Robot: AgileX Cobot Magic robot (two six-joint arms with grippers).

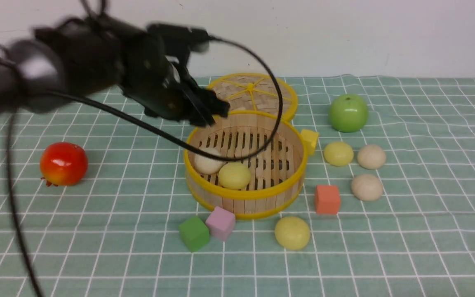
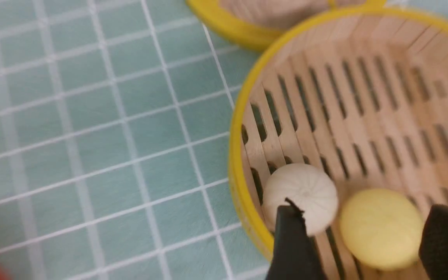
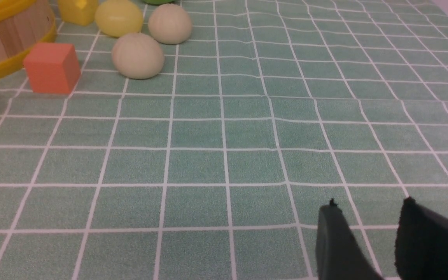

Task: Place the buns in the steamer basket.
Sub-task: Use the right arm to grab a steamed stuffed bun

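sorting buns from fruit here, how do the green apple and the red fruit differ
The green apple is green; the red fruit is red. The green apple lies right of the steamer basket, the red fruit left of it. Both are glossy and rounded.

We see a green surface (image 1: 130, 247) crossed by white grid lines, yellow and beige buns (image 1: 292, 233), and a yellow-rimmed, pale-slatted steamer basket (image 1: 245, 205).

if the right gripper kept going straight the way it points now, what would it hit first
Most likely bare tablecloth: nothing stands just beyond the right gripper's fingers, though how far below the cloth lies is unclear.
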